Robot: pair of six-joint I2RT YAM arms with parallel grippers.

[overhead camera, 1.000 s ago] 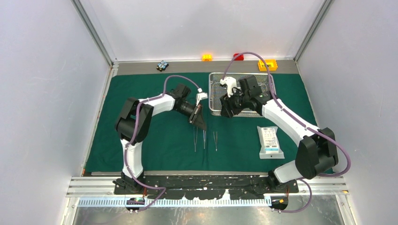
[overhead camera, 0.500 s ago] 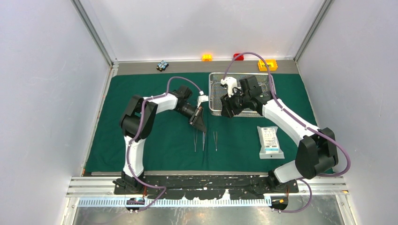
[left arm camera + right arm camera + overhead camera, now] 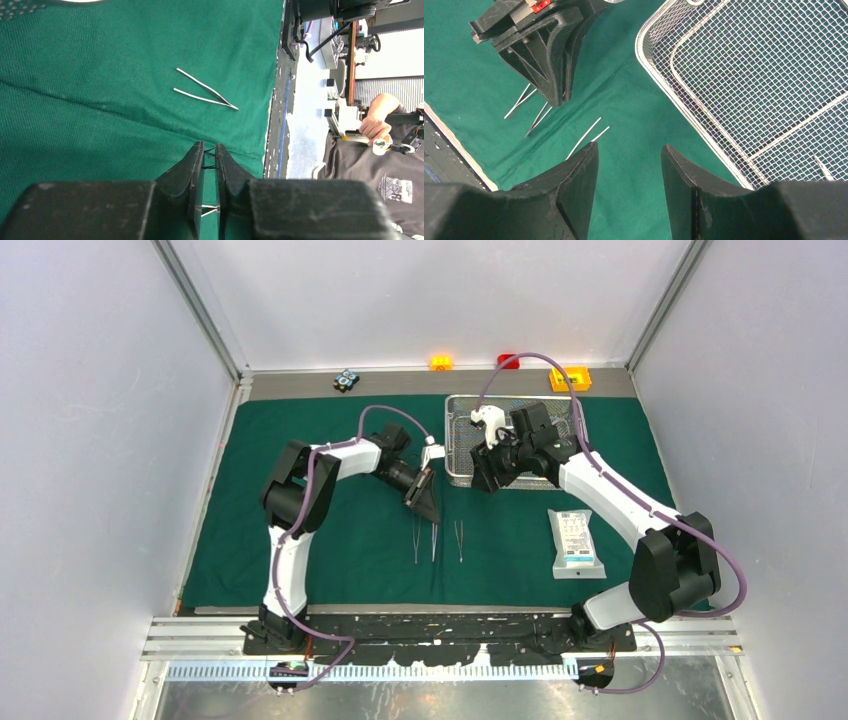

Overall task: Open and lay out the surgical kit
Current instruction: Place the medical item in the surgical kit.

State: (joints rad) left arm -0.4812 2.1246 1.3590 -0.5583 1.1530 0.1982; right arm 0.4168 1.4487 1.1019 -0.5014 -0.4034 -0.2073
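Note:
The dark green drape point(image 3: 330, 540) lies spread flat. The wire-mesh tray point(image 3: 447, 440) stands on it at the back right. Three silver tweezers lie side by side in front: left point(image 3: 416, 540), middle point(image 3: 435, 540), right point(image 3: 459, 540). The white pouch point(image 3: 577, 542) lies at the right. My left gripper point(image 3: 432, 512) hovers over the far end of the middle tweezers, jaws closed to a narrow slit point(image 3: 210, 146) and holding nothing. The right tweezers point(image 3: 205, 95) lie beyond it. My right gripper point(image 3: 478, 483) is open and empty point(image 3: 630, 147) by the tray's point(image 3: 764, 75) front left corner.
Along the back edge sit a small dark object point(image 3: 346, 380), an orange block point(image 3: 441, 363), a red block point(image 3: 508, 361) and a yellow box point(image 3: 570, 378). Grey walls close in both sides. A thin silver piece point(image 3: 824, 169) lies in the tray.
My left arm's elbow has swung to the right while its gripper stayed over the tweezers, dipping slightly. The right arm and the outer tweezers have not moved, but the middle tweezers have shifted slightly.

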